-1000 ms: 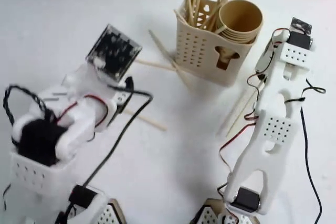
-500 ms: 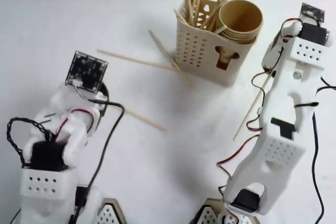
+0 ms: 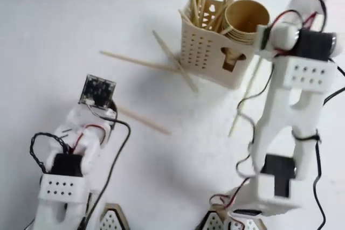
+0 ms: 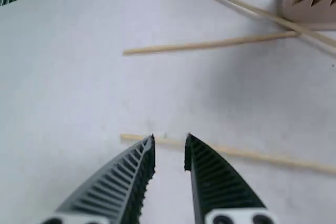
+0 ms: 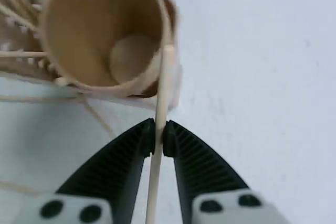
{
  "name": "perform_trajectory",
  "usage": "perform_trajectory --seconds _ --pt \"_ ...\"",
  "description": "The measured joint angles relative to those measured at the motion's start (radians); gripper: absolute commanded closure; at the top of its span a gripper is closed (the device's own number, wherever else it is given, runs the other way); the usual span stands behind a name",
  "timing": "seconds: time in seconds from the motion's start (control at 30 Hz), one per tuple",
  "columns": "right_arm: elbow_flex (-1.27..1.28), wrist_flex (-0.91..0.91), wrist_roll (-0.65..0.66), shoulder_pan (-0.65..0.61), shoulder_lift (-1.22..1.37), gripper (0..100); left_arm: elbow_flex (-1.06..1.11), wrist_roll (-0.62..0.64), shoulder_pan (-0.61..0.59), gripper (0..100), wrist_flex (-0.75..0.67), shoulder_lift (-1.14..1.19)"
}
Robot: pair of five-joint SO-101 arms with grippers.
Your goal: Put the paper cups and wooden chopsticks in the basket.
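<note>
Right wrist view first: the right gripper [image 5: 159, 136] is clamped tight on a wooden chopstick [image 5: 162, 98], jaws pinching it partway along its length. The stick's far tip sits right at the rim of the top paper cup [image 5: 100, 40]. Whether it is touching the rim or just over it is hard to call from this angle. That cup is nested in a stack of paper cups [image 3: 247, 19] standing in one end of the basket [image 3: 207, 52]. A bundle of chopsticks [image 3: 206, 1] pokes up out of the other end. From the high view, the held stick slants down beside the basket, its lower end over the worktop [image 3: 54, 25], with the right arm [image 3: 294, 90] stretched alongside.

Over to the left wrist view: the left gripper [image 4: 169, 145] is parted only a little, with nothing between its jaws. Its tips sit right over a loose chopstick [image 4: 252, 156] lying flat on the worktop. Further off, a second loose chopstick [image 4: 210, 43] lies flat. Its far end meets a third stick [image 4: 252, 10] that runs past the basket's corner. High view shows the left arm [image 3: 70, 154] low at the near left, well apart from the basket.
</note>
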Motion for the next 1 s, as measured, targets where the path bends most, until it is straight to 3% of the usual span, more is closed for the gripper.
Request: perform_trajectory --seconds 0.27,0.7,1.0 --pt "0.000 -0.218 0.000 -0.187 -0.129 98.1 0.043 0.006 0.000 89 -0.008 -0.002" --pt "0.005 -0.792 0.000 -0.218 -0.130 98.1 0.081 0.006 -0.043 89 -0.078 -0.002" --pt "0.005 -1.076 0.046 -0.250 0.060 98.1 0.081 0.006 -0.043 89 -0.078 -0.002"
